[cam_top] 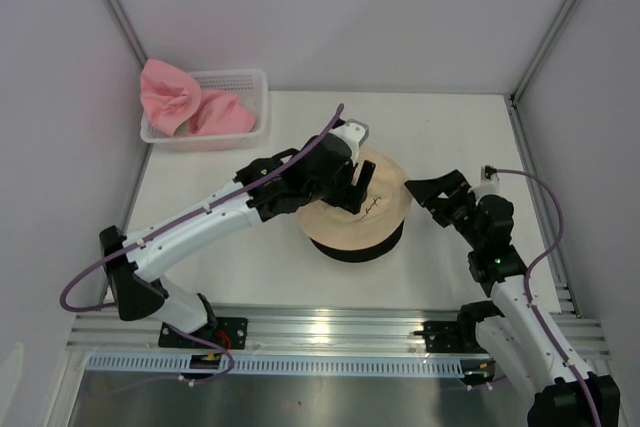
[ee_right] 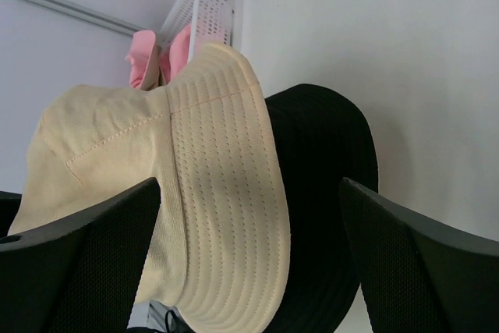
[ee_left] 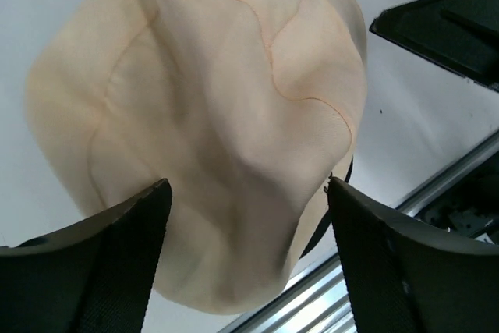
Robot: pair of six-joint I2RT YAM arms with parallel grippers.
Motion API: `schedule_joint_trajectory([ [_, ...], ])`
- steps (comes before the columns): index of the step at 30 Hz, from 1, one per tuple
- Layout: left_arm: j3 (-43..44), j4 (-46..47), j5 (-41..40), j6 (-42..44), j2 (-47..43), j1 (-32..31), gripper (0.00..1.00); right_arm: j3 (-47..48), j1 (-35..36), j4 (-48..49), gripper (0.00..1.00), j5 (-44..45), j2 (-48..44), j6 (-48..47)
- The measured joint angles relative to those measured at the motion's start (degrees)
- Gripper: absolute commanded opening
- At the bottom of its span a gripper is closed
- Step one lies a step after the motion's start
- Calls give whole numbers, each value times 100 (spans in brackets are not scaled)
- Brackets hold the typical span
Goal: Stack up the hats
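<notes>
White table [cam_top: 250,267] holds the beige hat [cam_top: 375,209] on top of the black hat [cam_top: 360,247]. Pink hats [cam_top: 170,97] lie in the basket [cam_top: 250,82], far left. Left gripper [ee_left: 248,247], fingers spread, hangs over the beige hat; right gripper [ee_right: 249,263], also spread, is beside it.

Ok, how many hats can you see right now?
4: beige hat on the black hat mid-table; left pink hat and right pink hat crumpled in the basket, which may hide more.
</notes>
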Motion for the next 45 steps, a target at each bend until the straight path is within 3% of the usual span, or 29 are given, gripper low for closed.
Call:
schedule_joint_trajectory([
  [3, -50, -37, -203, -168, -280, 61, 96, -35, 0, 201, 99, 26, -7, -31],
  [7, -240, 131, -321, -535, -1051, 444, 99, -35, 0, 599, 98, 42, 144, 0],
  [12, -1279, 588, -105, -1574, -2302, 1864, 100, -35, 0, 1014, 92, 133, 619, 396],
  [15, -2361, 1049, 247, -2291, -2911, 2789, 99, -66, 13, 1202, 88, 205, 898, 745],
  [17, -3058, 1274, 466, -2640, -3152, 3049, 99, -166, 35, 1370, 81, 258, 990, 955],
  [22, -4295, 1808, 1283, -3235, -3316, 3342, 96, -490, 55, 1703, 69, 369, 999, 1410],
  [27, -4601, 2474, 1943, -3547, -3300, 3541, 88, -549, 92, 1952, 40, 391, 999, 1596],
  [31, -4830, 3276, 2459, -3679, -3176, 3554, 91, -695, 192, 2188, 29, 409, 1034, 1707],
  [36, -5062, 3770, 2702, -3727, -2931, 3554, 91, -732, 280, 2352, 0, 433, 1281, 1764],
  [45, -5342, 3989, 2723, -4212, -2540, 3613, 75, -732, 326, 2341, 0, 494, 1355, 1729],
])
